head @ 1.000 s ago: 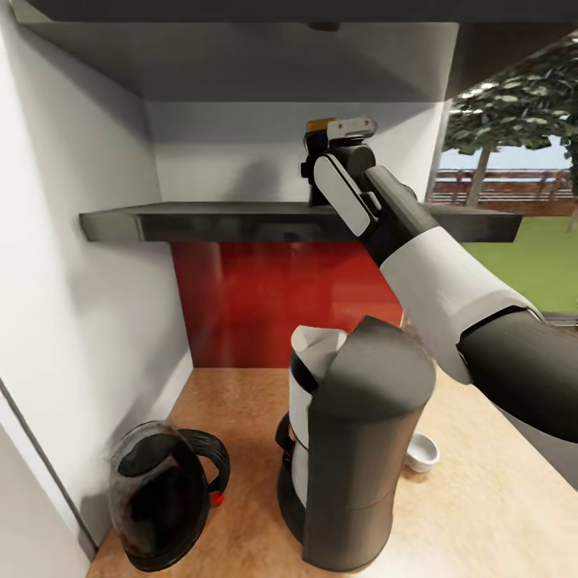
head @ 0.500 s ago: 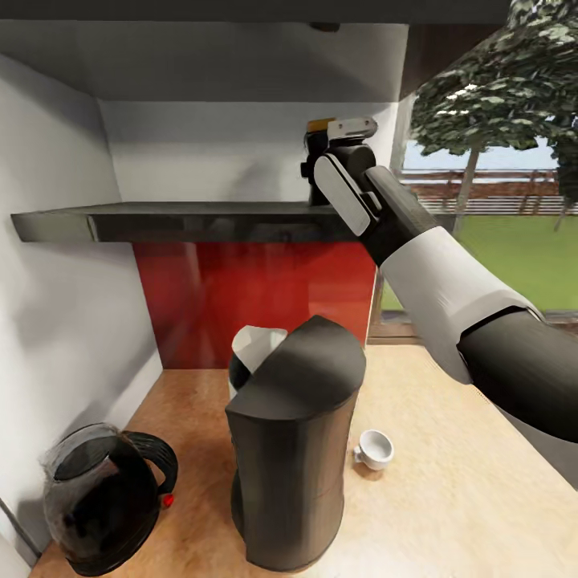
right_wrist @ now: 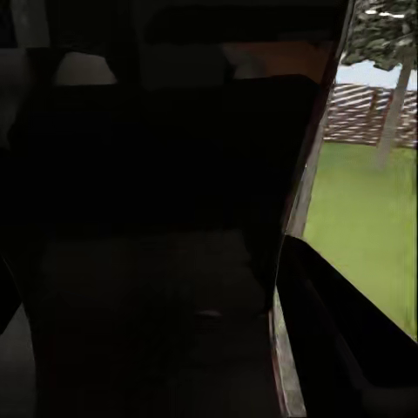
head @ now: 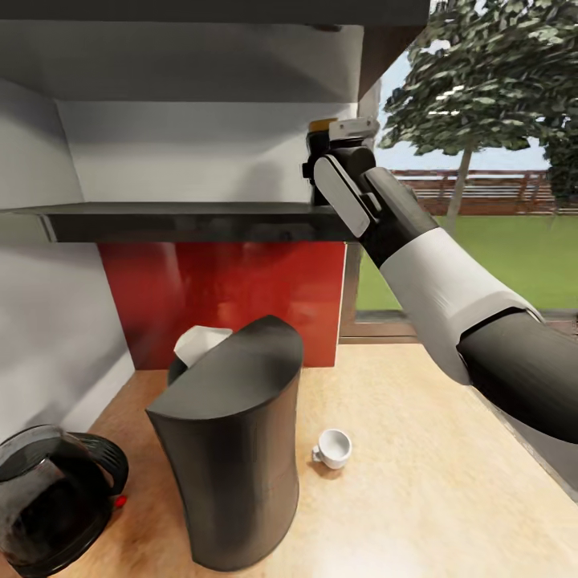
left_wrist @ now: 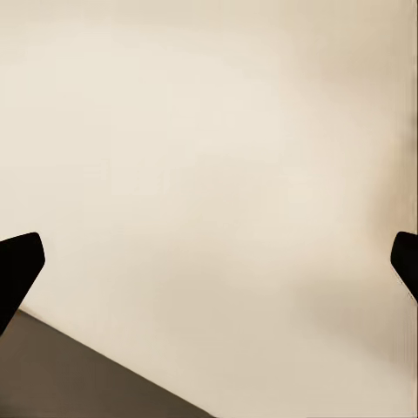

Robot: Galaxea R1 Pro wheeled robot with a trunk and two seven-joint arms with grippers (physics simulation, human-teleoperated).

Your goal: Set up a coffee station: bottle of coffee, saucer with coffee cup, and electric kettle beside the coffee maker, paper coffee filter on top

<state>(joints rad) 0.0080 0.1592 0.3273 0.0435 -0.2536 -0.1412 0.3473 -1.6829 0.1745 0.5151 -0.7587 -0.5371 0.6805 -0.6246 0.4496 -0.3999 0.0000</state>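
At twelve o'clock from me, up at shelf height, the bottle of coffee (head: 319,152) stands upright with a yellow cap and dark body, mostly hidden behind my right gripper (head: 331,148), which seems to be closed around it; the dark bulk close in my right wrist view (right_wrist: 165,174) looks like that bottle. On the countertop (head: 449,490), the dark coffee maker (head: 229,449) stands upright at about eleven o'clock with the white paper coffee filter (head: 199,343) on top; the white coffee cup (head: 333,447) sits upright just beside it at twelve; the dark electric kettle (head: 48,502) stands at ten o'clock.
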